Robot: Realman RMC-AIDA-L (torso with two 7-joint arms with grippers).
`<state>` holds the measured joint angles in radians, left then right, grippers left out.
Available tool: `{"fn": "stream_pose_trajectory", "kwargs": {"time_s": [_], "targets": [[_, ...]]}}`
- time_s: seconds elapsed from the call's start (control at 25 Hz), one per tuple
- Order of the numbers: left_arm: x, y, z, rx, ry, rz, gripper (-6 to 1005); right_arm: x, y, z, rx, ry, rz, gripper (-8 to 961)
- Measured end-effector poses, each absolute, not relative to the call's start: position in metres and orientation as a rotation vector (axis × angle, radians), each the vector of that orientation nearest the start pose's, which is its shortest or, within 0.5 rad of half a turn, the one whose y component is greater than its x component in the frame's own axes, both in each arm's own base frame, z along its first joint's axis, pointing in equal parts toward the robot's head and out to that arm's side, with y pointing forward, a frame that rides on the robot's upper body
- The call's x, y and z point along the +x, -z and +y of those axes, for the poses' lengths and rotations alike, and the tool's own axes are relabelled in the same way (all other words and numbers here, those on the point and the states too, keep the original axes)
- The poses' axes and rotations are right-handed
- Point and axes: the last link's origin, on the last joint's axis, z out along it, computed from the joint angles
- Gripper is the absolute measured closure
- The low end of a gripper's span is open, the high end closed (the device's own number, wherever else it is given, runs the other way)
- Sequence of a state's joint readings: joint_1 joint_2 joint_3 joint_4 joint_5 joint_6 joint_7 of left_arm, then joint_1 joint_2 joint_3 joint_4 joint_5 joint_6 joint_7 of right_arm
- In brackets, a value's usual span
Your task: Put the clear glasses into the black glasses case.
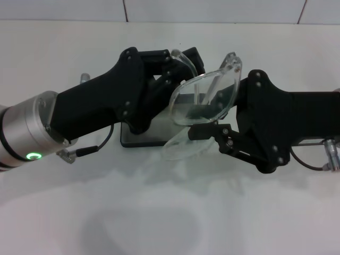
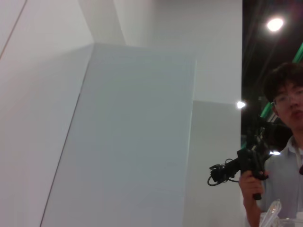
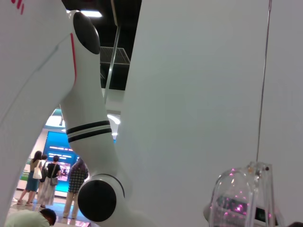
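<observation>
Clear glasses (image 1: 204,101) gripped between both end effectors above case (image 1: 139,135).

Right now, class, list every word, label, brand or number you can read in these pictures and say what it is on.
No text can be read.
Black glasses case: mostly hidden under the left hand and the clear glasses; no lettering shows.
Red marks at the right wrist view's top corner: cut off, unreadable.
Blue screen in the far hall: too small to read.

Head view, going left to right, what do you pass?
Silver left forearm cuff with green light → black left gripper → transparent plastic clear glasses → black right gripper → black right arm.
</observation>
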<state>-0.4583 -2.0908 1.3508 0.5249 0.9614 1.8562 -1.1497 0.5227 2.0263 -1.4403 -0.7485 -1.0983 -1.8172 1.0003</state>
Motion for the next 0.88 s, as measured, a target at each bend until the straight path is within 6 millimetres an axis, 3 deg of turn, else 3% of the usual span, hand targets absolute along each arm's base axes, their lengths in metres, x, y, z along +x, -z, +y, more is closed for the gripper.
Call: {"fn": "stream_pose_trajectory", "kwargs": {"time_s": [0.6, 0.88], "targets": [[-0.171, 0.004, 0.279, -2.536, 1.8, -0.221, 931, 0.137, 0.0, 0.286, -2.774, -1.536, -0.41, 843], [-0.195, -0.017, 0.281, -2.388, 1.767, -0.266, 931, 0.136, -0.01, 0.29, -2.81, -1.515, -0.356, 843]]}}
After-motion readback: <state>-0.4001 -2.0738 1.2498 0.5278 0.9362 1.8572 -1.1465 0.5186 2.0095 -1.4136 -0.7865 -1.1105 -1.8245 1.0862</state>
